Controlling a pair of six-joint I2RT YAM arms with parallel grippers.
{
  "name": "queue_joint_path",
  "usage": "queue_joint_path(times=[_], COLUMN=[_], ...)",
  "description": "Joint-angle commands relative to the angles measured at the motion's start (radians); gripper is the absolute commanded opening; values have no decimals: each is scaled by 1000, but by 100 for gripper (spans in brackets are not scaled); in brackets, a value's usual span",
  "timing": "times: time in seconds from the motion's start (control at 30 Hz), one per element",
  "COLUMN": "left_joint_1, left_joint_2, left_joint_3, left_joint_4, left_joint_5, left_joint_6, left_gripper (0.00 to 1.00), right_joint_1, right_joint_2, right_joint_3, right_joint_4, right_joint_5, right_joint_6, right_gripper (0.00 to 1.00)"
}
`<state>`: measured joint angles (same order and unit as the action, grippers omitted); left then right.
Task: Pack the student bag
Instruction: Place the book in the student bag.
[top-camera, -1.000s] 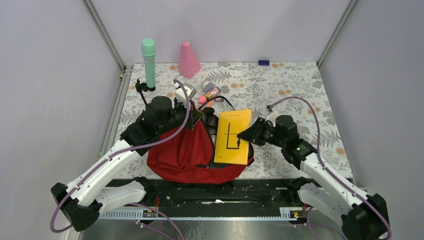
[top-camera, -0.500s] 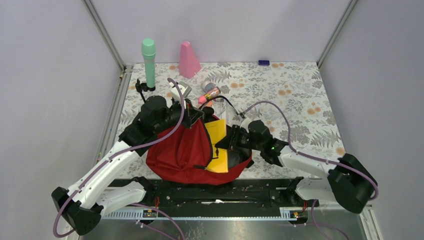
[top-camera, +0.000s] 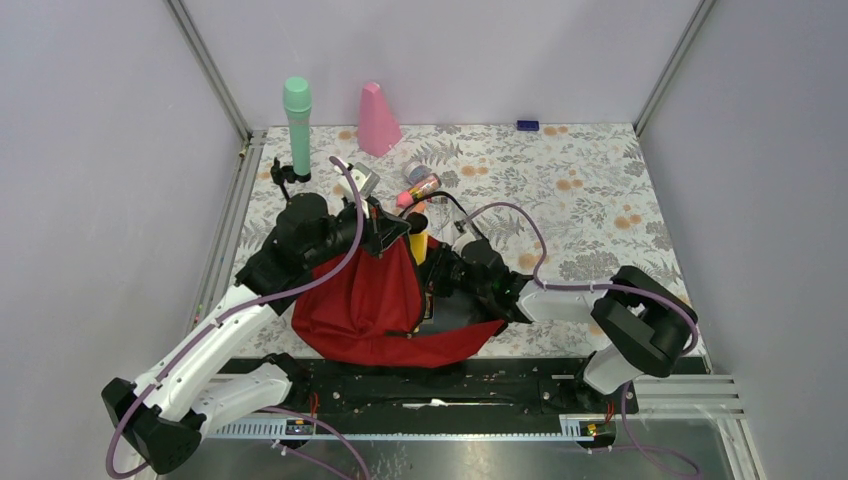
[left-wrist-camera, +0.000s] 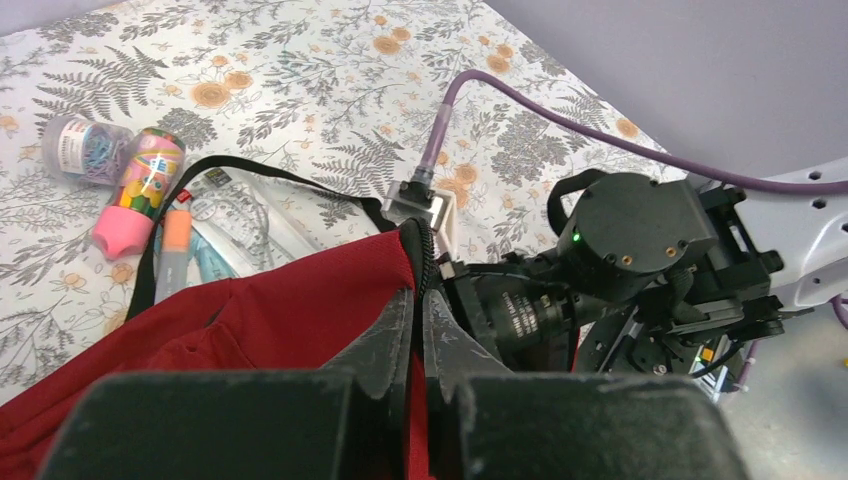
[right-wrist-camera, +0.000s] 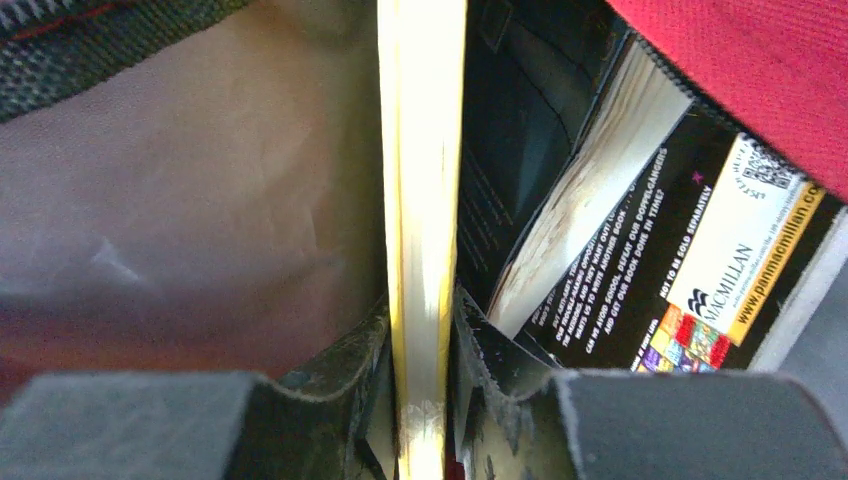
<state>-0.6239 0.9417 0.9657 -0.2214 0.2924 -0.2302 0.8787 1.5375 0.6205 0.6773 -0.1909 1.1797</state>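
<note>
Right claw (right-wrist-camera: 420, 335) pinches yellow book (right-wrist-camera: 420, 150) inside the red student bag (top-camera: 360, 300).

Most of the yellow book (top-camera: 420, 243) unseen inside the student bag (top-camera: 360, 300)

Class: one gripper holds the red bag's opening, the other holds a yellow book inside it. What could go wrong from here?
1. The yellow book may catch on the black-covered book leaning beside it inside the student bag and jam.
2. The left gripper pinches only the thin zipper edge; if that slips, the opening may fall shut on the right gripper.
</note>
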Motion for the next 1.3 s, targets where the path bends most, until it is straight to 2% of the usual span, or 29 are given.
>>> queue_joint_path(times=[0.0, 0.1, 0.43, 0.5, 0.53, 0.6, 0.7, 0.87, 1.07, 1.27], left_joint_1=[6, 6, 6, 6, 5, 6, 6, 6, 6, 2], left_joint_2=[-20, -20, -19, -22, -26, -29, -28, -33, -32, 11], left_joint_3=[-1, -5, -10, -13, -14, -15, -15, -13, -18, -8], left_joint_4=[100, 109, 110, 108, 108, 107, 103, 87, 90, 80], left_joint_5=[58, 68, 69, 60, 55, 54, 49, 23, 4, 40], left_joint_6=[-22, -31, -34, -31, -31, -30, -28, -15, -21, -23], left_gripper=[0, 0, 0, 0, 0, 0, 0, 0, 0, 0], right_joint_1=[49, 81, 146, 146, 146, 146, 146, 145, 143, 115], right_joint_2=[17, 41, 161, 156, 151, 138, 115, 11, -215, -484], right_joint_3=[97, 140, 224, 210, 204, 202, 198, 147, 32, -87], right_joint_4=[100, -13, -56, -53, -51, -54, -81, -175, -307, -525], right_joint_5=[150, 238, 294, 296, 296, 293, 304, 389, 529, 652], right_joint_6=[-47, -85, -144, -154, -169, -195, -229, -303, -407, -417], right_gripper=[0, 0, 2, 15, 30, 49, 63, 73, 80, 85])
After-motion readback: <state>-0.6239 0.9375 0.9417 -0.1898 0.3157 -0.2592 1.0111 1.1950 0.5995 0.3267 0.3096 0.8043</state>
